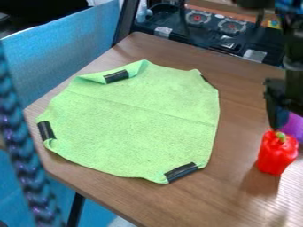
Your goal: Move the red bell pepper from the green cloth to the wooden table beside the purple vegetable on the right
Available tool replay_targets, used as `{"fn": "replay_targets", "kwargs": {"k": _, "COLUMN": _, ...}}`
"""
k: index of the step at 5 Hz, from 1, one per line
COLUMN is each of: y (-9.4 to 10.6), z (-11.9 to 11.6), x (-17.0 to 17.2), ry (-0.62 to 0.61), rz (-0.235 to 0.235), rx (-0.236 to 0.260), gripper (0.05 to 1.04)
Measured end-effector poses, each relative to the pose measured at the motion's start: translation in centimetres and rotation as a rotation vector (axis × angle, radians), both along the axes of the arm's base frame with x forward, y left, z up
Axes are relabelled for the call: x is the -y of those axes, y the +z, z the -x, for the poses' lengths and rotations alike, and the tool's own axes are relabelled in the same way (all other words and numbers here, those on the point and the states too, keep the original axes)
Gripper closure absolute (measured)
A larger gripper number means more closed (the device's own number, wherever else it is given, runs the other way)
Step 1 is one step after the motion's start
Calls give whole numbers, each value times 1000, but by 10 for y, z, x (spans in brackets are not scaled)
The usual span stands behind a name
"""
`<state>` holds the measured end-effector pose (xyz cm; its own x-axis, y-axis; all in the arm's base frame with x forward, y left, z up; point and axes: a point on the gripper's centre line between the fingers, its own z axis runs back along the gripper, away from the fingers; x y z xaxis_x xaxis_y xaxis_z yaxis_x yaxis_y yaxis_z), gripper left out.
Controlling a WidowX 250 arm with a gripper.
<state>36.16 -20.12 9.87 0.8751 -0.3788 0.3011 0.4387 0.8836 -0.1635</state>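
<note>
Gripper (276, 120) at 3 o'clock in view, right above red pepper (276, 155); can't tell if jaws are apart, together or clamped on it. Pepper at 4 o'clock, purple thing (293, 126) at its 1 o'clock. Green cloth (136, 124) with dark patches lies mid-table (242, 106), folded at 11 o'clock.

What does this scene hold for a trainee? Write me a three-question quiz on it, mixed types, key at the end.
1. True or false: the red pepper is on the wooden table, off the green cloth.
2. Which of these is nearest the gripper?
A. the green cloth
B. the red pepper
C. the blue fabric
3. Fill in the colour: the partly hidden thing just behind the pepper is ____.

Key: 1. True; 2. B; 3. purple
</note>
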Motion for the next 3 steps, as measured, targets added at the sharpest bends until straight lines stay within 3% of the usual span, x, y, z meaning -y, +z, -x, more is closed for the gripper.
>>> {"fn": "replay_targets", "kwargs": {"k": 1, "y": 35, "z": -3, "x": -13, "ry": 36, "rz": 57, "rx": 47, "gripper": 83}}
{"fn": "replay_targets", "kwargs": {"k": 2, "y": 53, "z": 7, "x": -42, "ry": 91, "rz": 58, "rx": 74, "gripper": 83}}
{"fn": "replay_targets", "kwargs": {"k": 3, "y": 55, "z": 26, "x": -74, "ry": 121, "rz": -29, "rx": 115, "gripper": 83}}
